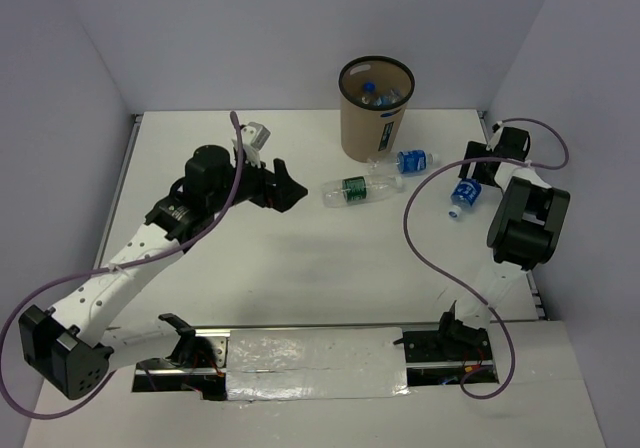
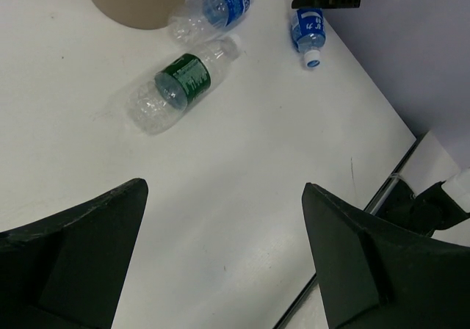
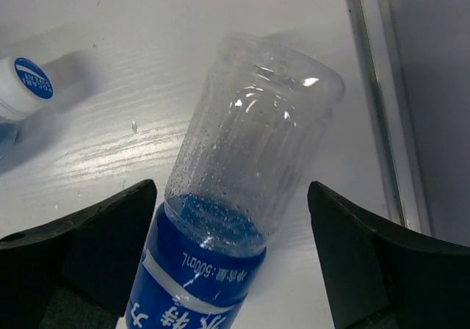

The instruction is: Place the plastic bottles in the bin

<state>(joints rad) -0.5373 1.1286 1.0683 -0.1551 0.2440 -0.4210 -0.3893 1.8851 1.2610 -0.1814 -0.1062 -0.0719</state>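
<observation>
The tan bin (image 1: 374, 126) stands at the back of the table with bottles (image 1: 381, 95) inside it. Three plastic bottles lie on the table. A green-labelled one (image 1: 358, 189) (image 2: 180, 87) is in front of the bin, and a blue-labelled one (image 1: 412, 160) (image 2: 220, 4) lies at the bin's foot. Another blue-labelled bottle (image 1: 464, 195) (image 3: 246, 175) lies to the right. My right gripper (image 1: 478, 176) (image 3: 231, 192) is open and straddles that bottle, with a gap on the right side. My left gripper (image 1: 292, 188) (image 2: 224, 193) hangs open and empty, just left of the green-labelled bottle.
The table's right edge rail (image 3: 378, 101) runs close beside the straddled bottle. A white cap with a blue top (image 3: 28, 83) shows at the left of the right wrist view. The right arm's purple cable (image 1: 420, 238) loops over the table.
</observation>
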